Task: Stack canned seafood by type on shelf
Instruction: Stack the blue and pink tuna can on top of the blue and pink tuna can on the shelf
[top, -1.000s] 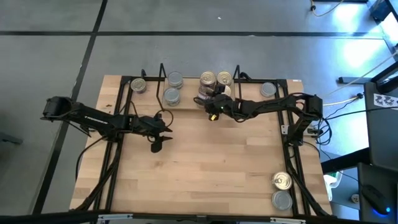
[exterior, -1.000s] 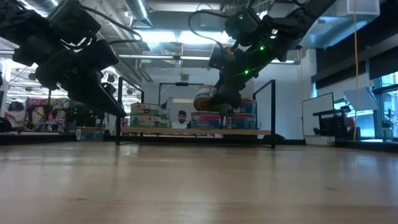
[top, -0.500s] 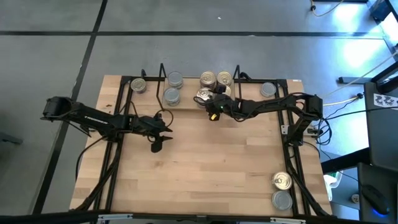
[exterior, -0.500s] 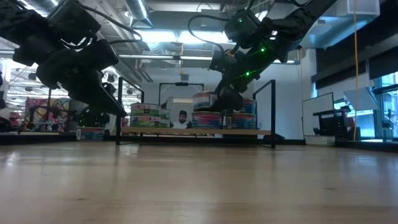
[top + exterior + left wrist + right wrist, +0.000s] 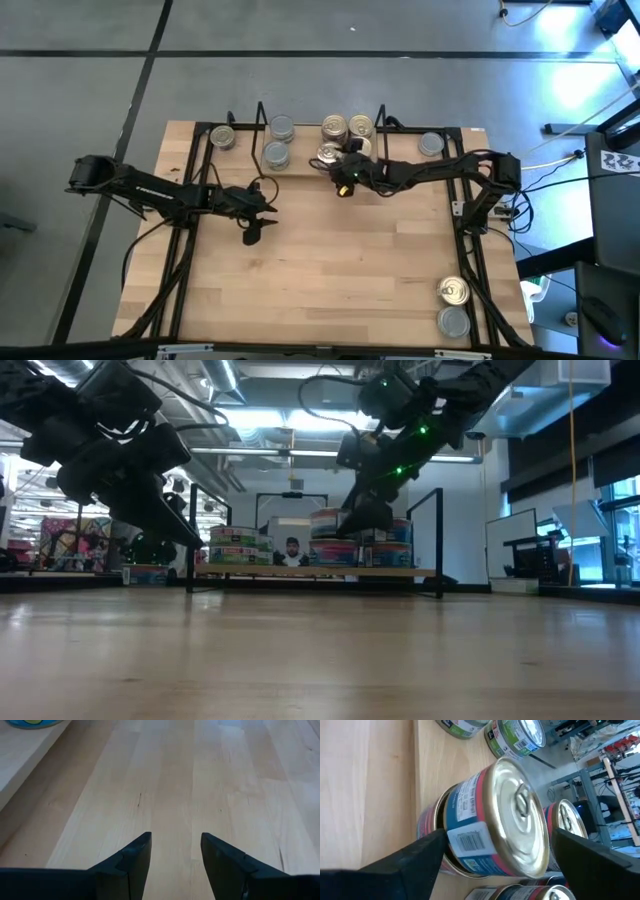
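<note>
Landmark: the shelf point(image 5: 300, 168), a low light-wood board with black wire end frames, at the far edge of the bench point(image 5: 330, 270).
Gold-top can: a tin point(image 5: 495, 820) with a pale gold pull-tab lid and a blue-and-red label sits on top of another can of the same label, on the shelf's right half; in the high view it shows at point(image 5: 328, 153), just in front of two more gold tops point(image 5: 346, 127).
Grey-top cans: two point(image 5: 279, 140) stand on the shelf's left half; another point(image 5: 222, 137) sits just outside the shelf's left end frame.
Cans not yet shelved: one point(image 5: 431, 144) beyond the shelf's right end, and a gold-top and a grey-top pair point(image 5: 454, 305) far from the shelf at the bench's near right corner.
Right hand: point(image 5: 340, 166) at the shelf's front edge, its fingers spread wide on either side of the stacked gold-top can, released, with clear gaps to the can wall.
Left hand: point(image 5: 262, 212) hovers over bare bench in front of the shelf's left part, fingers point(image 5: 132, 865) parted, grasping nothing.
Handling: the tins look rigid, smooth-walled and probably dense for their bulk; the paper label likely gives better purchase than bare metal.
Where to grip: across the round side wall at mid-height, fingers on opposite sides; the pull tab is best avoided.
Stacking caution: a narrow rim-on-rim seat, so an off-centre can may slide or tip.
</note>
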Controlling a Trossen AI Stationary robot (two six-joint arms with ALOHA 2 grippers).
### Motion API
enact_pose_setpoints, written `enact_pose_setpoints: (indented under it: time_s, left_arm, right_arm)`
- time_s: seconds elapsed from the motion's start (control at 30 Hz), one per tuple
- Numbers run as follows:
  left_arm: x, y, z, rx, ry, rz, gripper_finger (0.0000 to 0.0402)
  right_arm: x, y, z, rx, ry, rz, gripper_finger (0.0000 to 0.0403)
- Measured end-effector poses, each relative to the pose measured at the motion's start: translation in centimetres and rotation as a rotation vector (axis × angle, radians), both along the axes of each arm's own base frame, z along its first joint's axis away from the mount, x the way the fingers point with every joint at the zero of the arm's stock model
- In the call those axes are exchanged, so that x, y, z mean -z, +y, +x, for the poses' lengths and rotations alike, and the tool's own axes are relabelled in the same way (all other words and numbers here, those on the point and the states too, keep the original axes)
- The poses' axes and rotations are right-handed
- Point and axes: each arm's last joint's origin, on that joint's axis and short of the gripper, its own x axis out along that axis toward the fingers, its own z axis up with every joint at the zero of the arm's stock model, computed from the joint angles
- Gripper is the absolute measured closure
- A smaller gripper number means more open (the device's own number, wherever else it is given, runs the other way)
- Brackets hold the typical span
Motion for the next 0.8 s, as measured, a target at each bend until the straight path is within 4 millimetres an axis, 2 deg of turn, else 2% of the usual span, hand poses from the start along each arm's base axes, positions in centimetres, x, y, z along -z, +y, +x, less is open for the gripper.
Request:
enact_pose_setpoints:
  time_s: [0.23,0.37,0.5,0.8]
  left_arm:
    - [0.0,0.0,0.0,0.001,0.003,0.001,0.0231]
    - [0.0,0.0,0.0,0.000,0.002,0.001,0.0231]
    - [0.0,0.0,0.0,0.000,0.002,0.001,0.0231]
    - [0.0,0.0,0.0,-0.004,0.001,-0.004,0.0231]
  right_arm:
    - [-1.4,-0.1,0.4,0.014,0.028,0.067,0.0050]
    - [-2.1,1.1,1.0,-0.034,-0.018,0.144,0.0050]
    - [-1.3,2.4,2.2,-0.086,-0.061,0.171,0.0050]
    - [1.7,2.2,4.5,0.016,-0.063,-0.095,0.0050]
